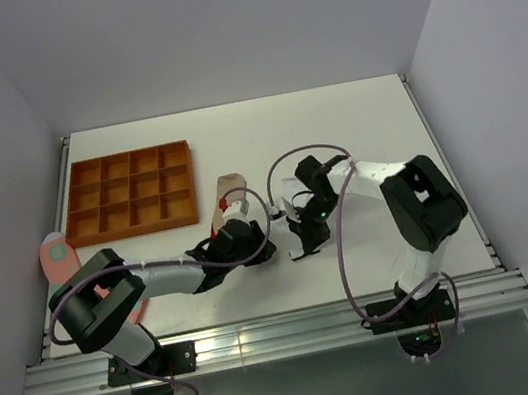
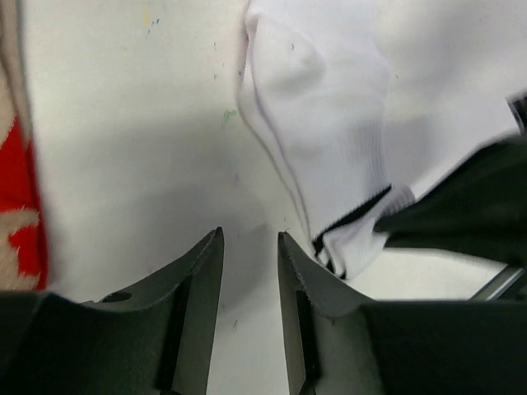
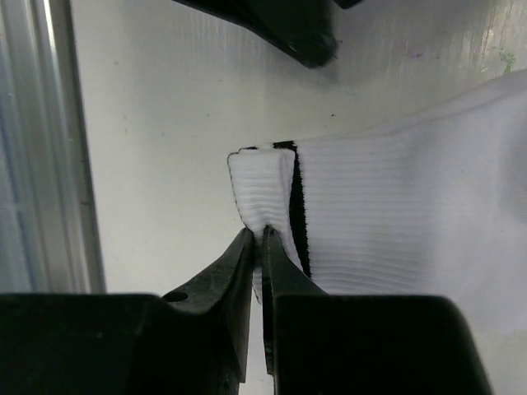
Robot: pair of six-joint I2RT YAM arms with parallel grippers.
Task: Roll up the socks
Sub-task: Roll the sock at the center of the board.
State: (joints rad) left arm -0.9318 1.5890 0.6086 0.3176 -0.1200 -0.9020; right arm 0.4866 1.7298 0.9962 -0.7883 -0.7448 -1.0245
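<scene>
The white sock (image 2: pixel 321 107) with black cuff stripes lies flat on the white table. My right gripper (image 3: pixel 257 234) is shut on its folded cuff edge, and the ribbed white sock (image 3: pixel 395 214) stretches away to the right. My left gripper (image 2: pixel 249 239) is open just left of the cuff, with only bare table between its fingers. In the top view the left gripper (image 1: pixel 267 248) and the right gripper (image 1: pixel 300 242) stand close together near the table's front middle. A red sock (image 2: pixel 16 189) with pale spots shows at the left edge. The beige sock (image 1: pixel 231 185) lies behind my left gripper.
An orange compartment tray (image 1: pixel 133 230) sits at the back left. A pink fabric piece with a teal patch (image 1: pixel 56 256) lies at the table's left edge. An aluminium rail (image 1: pixel 267 334) runs along the front edge, close to my right gripper.
</scene>
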